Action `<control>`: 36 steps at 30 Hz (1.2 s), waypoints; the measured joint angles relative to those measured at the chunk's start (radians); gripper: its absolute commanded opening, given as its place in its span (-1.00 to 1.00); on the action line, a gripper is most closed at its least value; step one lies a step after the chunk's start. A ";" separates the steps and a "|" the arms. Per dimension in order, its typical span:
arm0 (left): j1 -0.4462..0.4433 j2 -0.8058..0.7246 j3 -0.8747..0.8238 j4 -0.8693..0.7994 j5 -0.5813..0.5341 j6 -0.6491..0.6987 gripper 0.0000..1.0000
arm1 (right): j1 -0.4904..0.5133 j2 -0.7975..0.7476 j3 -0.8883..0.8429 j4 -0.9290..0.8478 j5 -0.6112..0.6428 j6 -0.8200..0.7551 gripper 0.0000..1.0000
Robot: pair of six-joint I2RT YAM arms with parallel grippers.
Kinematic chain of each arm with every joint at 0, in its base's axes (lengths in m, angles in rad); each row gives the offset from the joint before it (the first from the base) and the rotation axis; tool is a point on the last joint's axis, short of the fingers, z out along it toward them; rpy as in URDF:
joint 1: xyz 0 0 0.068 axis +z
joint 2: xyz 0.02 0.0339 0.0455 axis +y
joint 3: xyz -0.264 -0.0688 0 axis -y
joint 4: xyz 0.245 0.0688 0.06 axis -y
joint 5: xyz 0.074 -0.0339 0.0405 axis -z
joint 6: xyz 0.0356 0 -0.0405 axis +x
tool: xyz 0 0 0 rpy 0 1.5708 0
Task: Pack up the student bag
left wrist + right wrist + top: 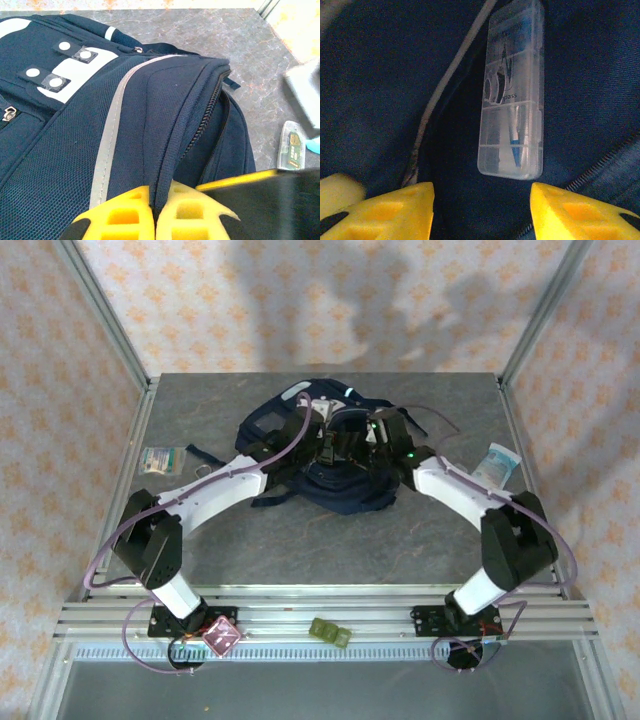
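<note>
Free table [330,550] before the student bag [345,495]; inside, compass case [512,95] perhaps obstructs

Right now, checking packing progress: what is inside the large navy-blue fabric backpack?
A clear plastic compass case lies inside the navy-blue fabric backpack, in front of the open right gripper. Fabric folds hide the rest of the interior.

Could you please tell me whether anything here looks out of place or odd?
Mostly tidy: the left gripper pinches the zip edge of the student bag, and a clear compass case lies in it under the open right gripper. One oddity: a small green item sits on the front rail, off the table.
</note>
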 measured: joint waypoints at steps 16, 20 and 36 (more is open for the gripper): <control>-0.002 0.000 -0.033 0.032 0.018 -0.023 -1.00 | -0.290 -0.322 -0.275 -0.302 0.486 0.027 0.78; -0.002 0.000 -0.043 0.041 0.022 -0.026 -1.00 | -0.298 -0.193 -0.280 -0.296 0.523 0.034 0.78; -0.004 0.000 -0.071 0.068 0.026 -0.034 -1.00 | -0.330 0.106 -0.226 -0.275 0.588 0.066 -0.19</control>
